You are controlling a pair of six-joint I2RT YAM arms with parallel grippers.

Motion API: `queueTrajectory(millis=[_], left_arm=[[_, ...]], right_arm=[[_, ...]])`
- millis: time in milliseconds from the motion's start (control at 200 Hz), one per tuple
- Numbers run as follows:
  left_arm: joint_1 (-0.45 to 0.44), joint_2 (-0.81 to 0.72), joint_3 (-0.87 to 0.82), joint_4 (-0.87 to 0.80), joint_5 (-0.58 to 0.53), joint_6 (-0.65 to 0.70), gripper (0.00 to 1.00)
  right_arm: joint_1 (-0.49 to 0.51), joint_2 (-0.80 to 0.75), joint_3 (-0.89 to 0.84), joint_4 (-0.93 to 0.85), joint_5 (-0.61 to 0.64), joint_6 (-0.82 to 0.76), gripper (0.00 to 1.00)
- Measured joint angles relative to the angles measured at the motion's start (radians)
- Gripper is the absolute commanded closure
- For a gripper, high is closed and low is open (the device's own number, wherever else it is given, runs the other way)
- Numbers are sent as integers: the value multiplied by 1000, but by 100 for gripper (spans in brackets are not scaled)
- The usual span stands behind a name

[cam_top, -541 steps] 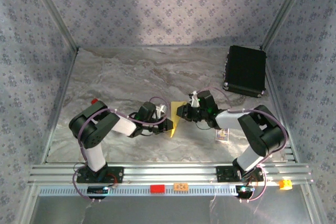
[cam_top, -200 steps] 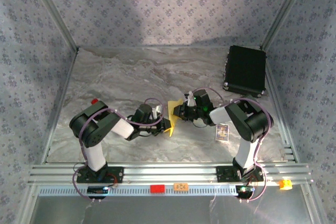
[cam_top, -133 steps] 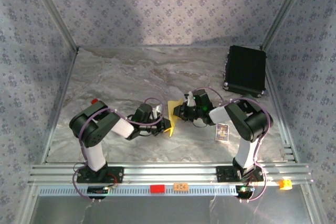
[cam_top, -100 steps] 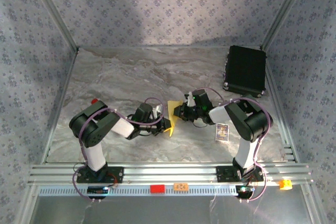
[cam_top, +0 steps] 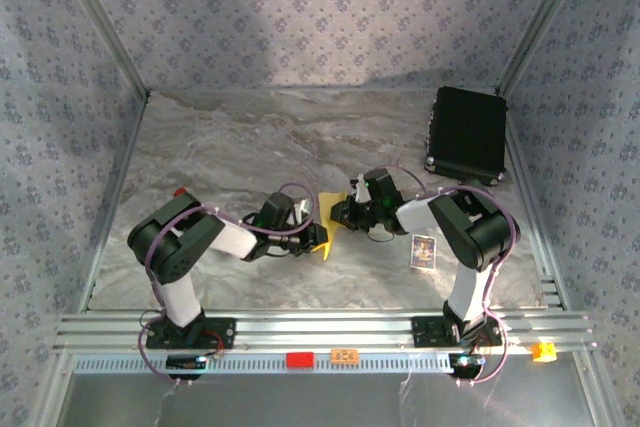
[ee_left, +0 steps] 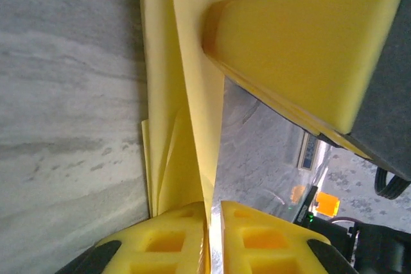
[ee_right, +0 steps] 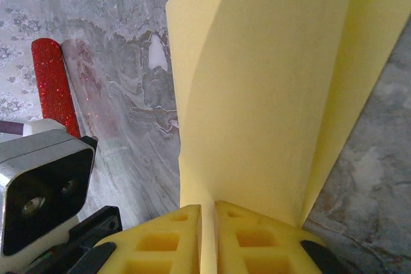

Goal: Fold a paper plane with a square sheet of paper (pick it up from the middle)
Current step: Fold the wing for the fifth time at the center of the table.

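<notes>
- Left gripper [ee_left: 213, 239]: yellow foam pads [ee_left: 167, 242] closed on an edge of the thin yellow creased sheet of paper [ee_left: 183, 94].
- Right gripper [ee_right: 207, 235]: clamped on the same sheet (layers bowed apart).
- Sheet location: between both grippers, mid grey marbled tabletop [cam_top: 250, 137].

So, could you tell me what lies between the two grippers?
The folded yellow paper, seen from the top camera; the left gripper and right gripper both pinch it.
</notes>
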Motion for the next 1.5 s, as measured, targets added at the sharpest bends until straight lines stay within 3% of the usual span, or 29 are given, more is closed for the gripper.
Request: queueTrajectory(millis=[125,450,750,1499], left_arm=[[-3,-5,17,-56,3,33,93],[-4,-30,32,-137,23,85,86],[-10,-66,30,-212,37,112,95],[-56,-90,50,-347,62,194,86]], right_arm=[[2,0,6,-14,3,-3,85],[5,-1,19,-48,15,-16,86],[8,-2,26,-68,22,-23,87],[22,-14,44,-127,76,-26,88]])
